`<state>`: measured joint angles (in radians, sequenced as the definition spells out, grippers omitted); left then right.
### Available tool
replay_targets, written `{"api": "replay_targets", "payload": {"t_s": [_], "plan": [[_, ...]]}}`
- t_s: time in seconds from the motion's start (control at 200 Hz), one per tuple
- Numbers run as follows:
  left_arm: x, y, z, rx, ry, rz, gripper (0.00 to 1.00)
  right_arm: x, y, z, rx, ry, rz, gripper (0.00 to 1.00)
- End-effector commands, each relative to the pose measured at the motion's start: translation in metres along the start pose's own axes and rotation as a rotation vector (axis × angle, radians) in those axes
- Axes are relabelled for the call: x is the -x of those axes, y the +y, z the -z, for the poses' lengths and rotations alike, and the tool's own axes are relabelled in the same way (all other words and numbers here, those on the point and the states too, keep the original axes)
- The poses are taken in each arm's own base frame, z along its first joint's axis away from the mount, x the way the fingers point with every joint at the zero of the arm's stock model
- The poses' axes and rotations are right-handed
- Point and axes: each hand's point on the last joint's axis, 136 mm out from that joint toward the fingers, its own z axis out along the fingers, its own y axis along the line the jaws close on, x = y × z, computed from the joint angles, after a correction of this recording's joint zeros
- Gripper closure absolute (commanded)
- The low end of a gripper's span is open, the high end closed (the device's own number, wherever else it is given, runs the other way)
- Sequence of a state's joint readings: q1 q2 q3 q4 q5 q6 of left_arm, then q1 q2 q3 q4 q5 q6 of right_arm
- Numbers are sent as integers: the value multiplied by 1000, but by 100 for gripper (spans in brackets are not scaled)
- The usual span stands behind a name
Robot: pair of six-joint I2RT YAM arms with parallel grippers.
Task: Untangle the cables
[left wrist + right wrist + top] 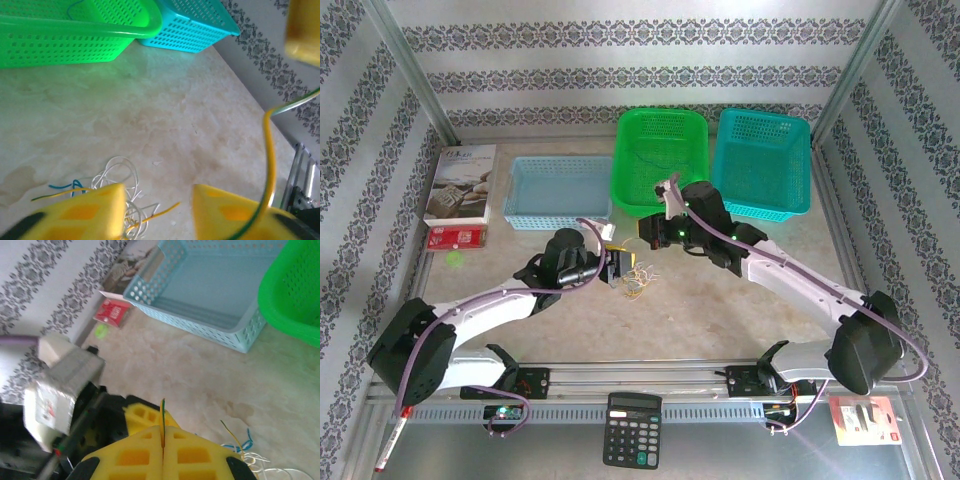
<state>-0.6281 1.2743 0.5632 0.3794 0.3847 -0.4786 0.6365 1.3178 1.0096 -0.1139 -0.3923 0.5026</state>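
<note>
Cables (638,278): loose white, tan and blue heap on the counter (720,310), at centre. A pull on one strand may drag the whole heap or tighten a knot.
Left pincer (159,191): at 9 o'clock of the heap, fingers apart, nothing visibly between them. Closing here could miss the heap or grab several loops at once.
Yellow-green wire (270,150): rises toward 1 o'clock across the right finger's outer edge, so it may escape the closing grip.
Right pincer (163,432): at 12 o'clock of the heap, pressed together on that wire. The thin strand could slip out.
Green basket (662,160): farther at 12 o'clock. Its rim could snag a lifted strand.
</note>
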Motion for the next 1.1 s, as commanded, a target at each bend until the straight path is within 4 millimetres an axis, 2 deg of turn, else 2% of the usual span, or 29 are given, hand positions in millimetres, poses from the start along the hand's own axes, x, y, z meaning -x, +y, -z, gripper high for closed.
{"api": "replay_targets", "payload": {"t_s": [0.0, 0.1, 0.41, 0.51, 0.674, 0.699, 0.754, 0.859, 0.949, 1.099], "plan": [[20, -16, -3, -56, -59, -36, 76, 36, 30, 21, 127, -114, -35, 100], [19, -14, -3, -48, -63, -32, 87, 52, 35, 32, 178, -170, -83, 100], [20, -13, -1, -38, -70, -34, 99, 94, 39, 67, 258, -343, -162, 100], [20, -13, -1, -38, -70, -37, 100, 101, 42, 71, 280, -364, -169, 100], [18, -13, 0, -39, -64, -34, 100, 103, 45, 66, 311, -356, -190, 100], [17, -13, 0, -40, -60, -33, 96, 103, 45, 66, 316, -357, -193, 100], [16, -13, 0, -40, -59, -29, 78, 105, 46, 65, 327, -360, -200, 100], [14, -12, -1, -38, -58, -24, 57, 108, 50, 66, 344, -363, -203, 100], [15, -11, -1, -36, -59, -23, 50, 113, 54, 68, 352, -371, -196, 100], [16, -13, 0, -41, -62, -25, 45, 119, 51, 73, 327, -389, -177, 100]]}}
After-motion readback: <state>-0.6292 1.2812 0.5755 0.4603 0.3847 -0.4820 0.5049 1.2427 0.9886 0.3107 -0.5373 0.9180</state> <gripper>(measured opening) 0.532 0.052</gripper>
